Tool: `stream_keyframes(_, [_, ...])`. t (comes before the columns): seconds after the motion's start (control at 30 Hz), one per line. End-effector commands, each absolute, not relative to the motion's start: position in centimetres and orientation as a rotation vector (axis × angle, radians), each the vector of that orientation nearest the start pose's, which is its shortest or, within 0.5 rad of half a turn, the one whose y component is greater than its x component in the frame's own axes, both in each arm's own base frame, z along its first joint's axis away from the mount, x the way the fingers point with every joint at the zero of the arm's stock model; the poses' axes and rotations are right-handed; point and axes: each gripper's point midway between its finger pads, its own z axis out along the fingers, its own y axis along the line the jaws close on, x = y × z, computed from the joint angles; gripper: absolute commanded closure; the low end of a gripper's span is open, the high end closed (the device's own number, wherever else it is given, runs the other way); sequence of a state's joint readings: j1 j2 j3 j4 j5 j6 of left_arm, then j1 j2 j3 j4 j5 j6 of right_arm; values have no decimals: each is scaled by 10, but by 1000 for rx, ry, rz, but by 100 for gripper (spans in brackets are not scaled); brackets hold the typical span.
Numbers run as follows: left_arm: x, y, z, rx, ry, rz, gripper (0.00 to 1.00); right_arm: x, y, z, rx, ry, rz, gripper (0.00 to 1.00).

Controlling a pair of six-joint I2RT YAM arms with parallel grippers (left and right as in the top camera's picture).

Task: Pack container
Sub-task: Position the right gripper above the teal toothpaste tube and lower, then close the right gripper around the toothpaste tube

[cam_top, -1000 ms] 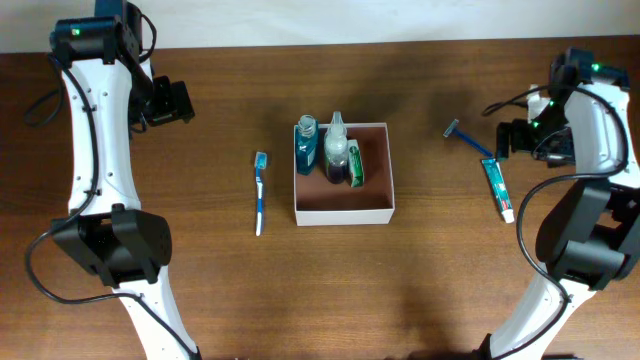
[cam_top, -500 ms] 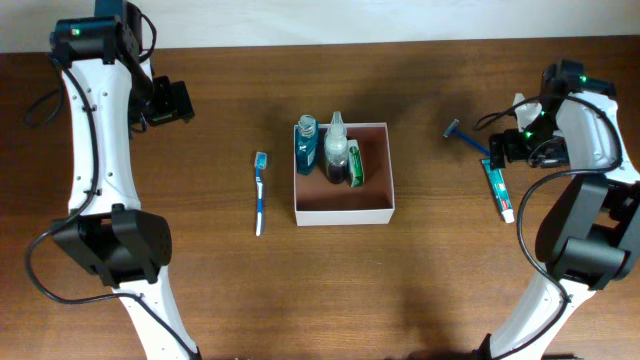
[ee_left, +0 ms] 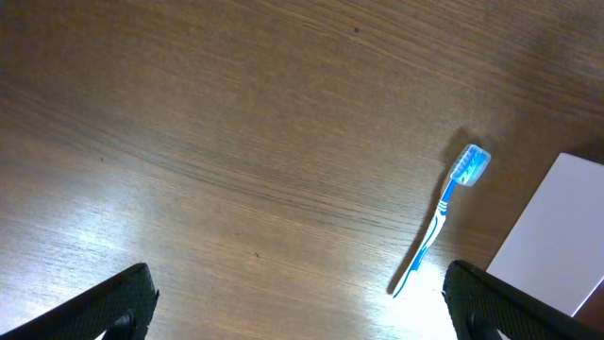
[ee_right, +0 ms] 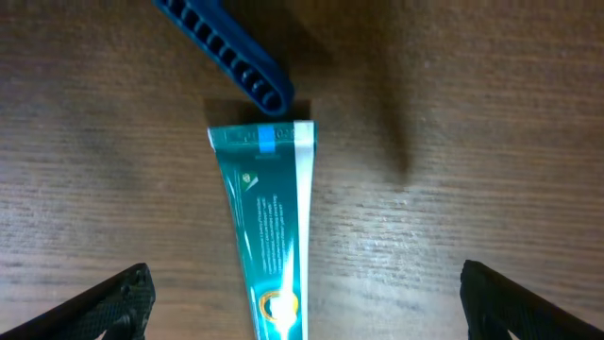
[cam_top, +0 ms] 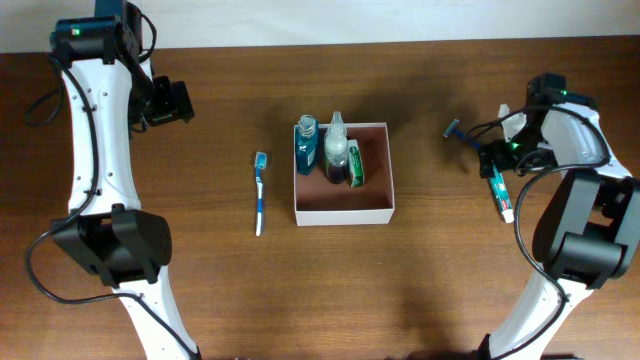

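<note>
The container (cam_top: 344,214), a square white-walled box with a pinkish-brown inside, sits mid-table. It holds a blue bottle (cam_top: 307,143), a clear bottle (cam_top: 336,146) and a green-and-white packet (cam_top: 355,165). A blue toothbrush (cam_top: 260,193) lies left of it, also seen in the left wrist view (ee_left: 439,219). A teal toothpaste tube (cam_top: 498,188) and a blue razor (cam_top: 468,138) lie at the right. My right gripper (cam_top: 497,158) hangs open above the tube (ee_right: 269,217), fingers wide on either side, razor handle (ee_right: 226,52) just beyond. My left gripper (cam_top: 170,103) is open at the far left, holding nothing.
In the left wrist view a white corner of the container (ee_left: 557,236) shows at the right edge, past the toothbrush. The dark wooden tabletop (cam_top: 200,280) stretches between the arms. A pale wall runs along the table's far edge.
My right arm has swung left and now sits over the upper end of the toothpaste tube, near the razor. The left arm and all objects have stayed still.
</note>
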State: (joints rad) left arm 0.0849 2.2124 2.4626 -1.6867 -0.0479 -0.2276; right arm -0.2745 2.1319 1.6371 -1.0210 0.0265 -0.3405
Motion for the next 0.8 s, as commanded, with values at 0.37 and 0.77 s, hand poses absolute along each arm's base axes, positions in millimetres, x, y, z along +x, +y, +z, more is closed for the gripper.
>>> stream_keyframes(0.37, [428, 45, 207, -478, 2954, 45, 1, 412, -110, 23, -119, 3047, -20, 1])
stream_keyframes(0.77, [428, 45, 207, -478, 2954, 45, 1, 404, -100, 16, -105, 3067, 57, 1])
